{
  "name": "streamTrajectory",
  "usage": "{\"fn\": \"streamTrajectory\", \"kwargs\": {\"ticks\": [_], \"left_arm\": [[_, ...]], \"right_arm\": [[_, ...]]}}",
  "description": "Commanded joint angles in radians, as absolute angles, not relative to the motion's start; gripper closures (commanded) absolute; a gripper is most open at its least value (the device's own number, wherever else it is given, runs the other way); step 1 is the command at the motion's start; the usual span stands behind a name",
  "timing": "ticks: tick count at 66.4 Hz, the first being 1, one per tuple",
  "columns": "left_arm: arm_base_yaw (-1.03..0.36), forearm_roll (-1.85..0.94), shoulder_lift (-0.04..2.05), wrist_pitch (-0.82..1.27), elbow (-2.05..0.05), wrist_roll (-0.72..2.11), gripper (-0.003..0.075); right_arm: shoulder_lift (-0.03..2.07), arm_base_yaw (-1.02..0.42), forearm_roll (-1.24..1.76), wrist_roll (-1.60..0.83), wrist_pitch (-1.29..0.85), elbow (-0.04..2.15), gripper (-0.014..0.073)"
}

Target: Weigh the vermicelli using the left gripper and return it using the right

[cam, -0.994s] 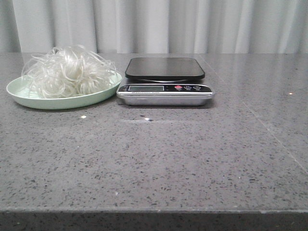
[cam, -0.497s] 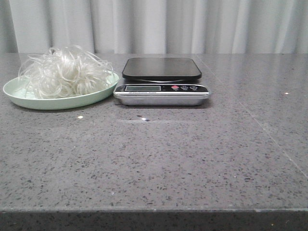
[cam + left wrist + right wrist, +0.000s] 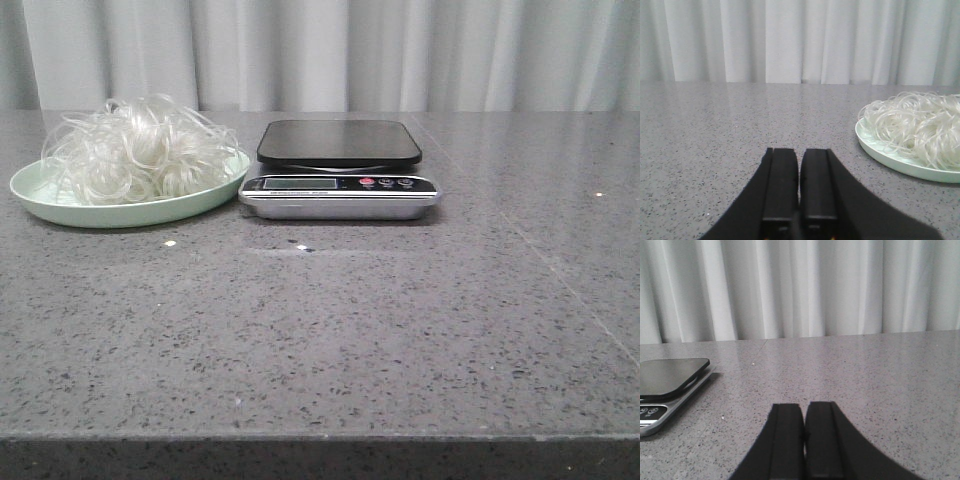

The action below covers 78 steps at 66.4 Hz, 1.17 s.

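The vermicelli (image 3: 140,150) is a fluffy tangle of whitish loops lying on a pale green plate (image 3: 60,208) at the back left of the table. It also shows in the left wrist view (image 3: 917,125) on the same plate (image 3: 880,150). The scale (image 3: 340,185), with a bare black platform (image 3: 340,142), stands just right of the plate; it shows too in the right wrist view (image 3: 665,385). My left gripper (image 3: 800,152) is shut and empty, low over the table, short of the plate. My right gripper (image 3: 804,407) is shut and empty, beside the scale. Neither gripper shows in the front view.
A grey speckled stone table (image 3: 330,330) with a white curtain (image 3: 330,50) behind it. Small white crumbs (image 3: 170,243) lie in front of the plate and scale. The table's front edge runs along the bottom of the front view.
The whole front view has shifted slightly sideways and back; plate, vermicelli and scale keep their places relative to each other.
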State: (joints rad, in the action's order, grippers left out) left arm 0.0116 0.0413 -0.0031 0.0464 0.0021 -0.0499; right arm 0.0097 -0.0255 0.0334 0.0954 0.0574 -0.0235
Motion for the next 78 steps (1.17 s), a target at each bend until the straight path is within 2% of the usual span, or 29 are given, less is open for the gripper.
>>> {"fn": "streamTrajectory", "kwargs": {"ticks": [1,78], "left_arm": [[0.012,0.043,-0.023,-0.025,0.01,-0.059,0.0594],[0.012,0.043,-0.023,-0.025,0.01,-0.059,0.0594]], "right_arm": [[-0.032,-0.016,0.035,0.087,0.101,-0.019,0.0426],[-0.027,-0.014,0.019,0.086,0.101,-0.019,0.0426]]}}
